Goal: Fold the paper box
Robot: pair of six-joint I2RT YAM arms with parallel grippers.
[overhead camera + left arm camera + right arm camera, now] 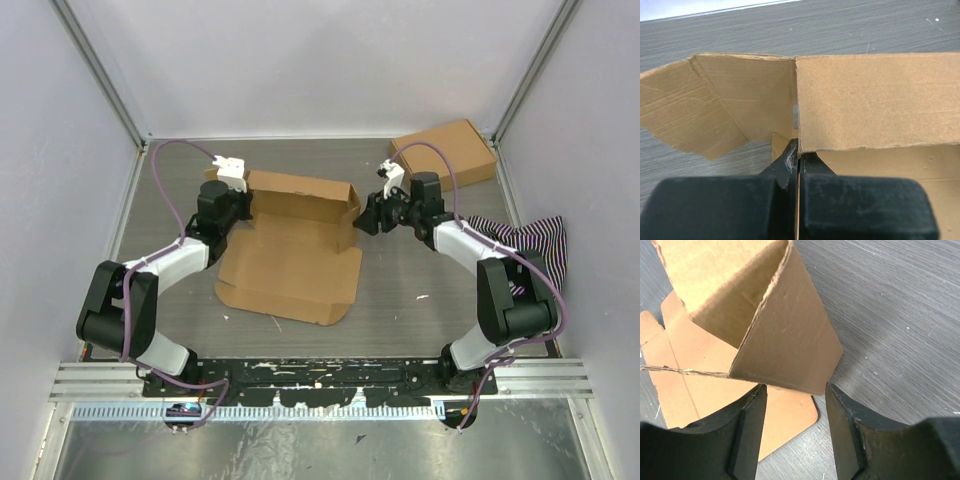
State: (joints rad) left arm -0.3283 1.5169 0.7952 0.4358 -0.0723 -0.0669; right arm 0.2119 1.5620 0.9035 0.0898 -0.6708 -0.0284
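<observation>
table [420, 290]: grey, carrying everything.
paper box [290, 270]: lying mid-table, base flat, back wall standing up toward 12 o'clock.
striped cloth [535, 240]: bunching at the table's 3 o'clock edge.
flat carton [445, 152]: sitting toward 1 o'clock.
left claw [798, 155]: pinching tight on the back wall's 10 o'clock corner.
right claw [795, 387]: standing apart, facing the 2 o'clock side flap.

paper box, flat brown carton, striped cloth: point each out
paper box [290, 275]: top external view, on its flat front panel.
flat brown carton [445, 152]: top external view, middle of its top face.
striped cloth [545, 238]: top external view, on its bunched middle.
</observation>
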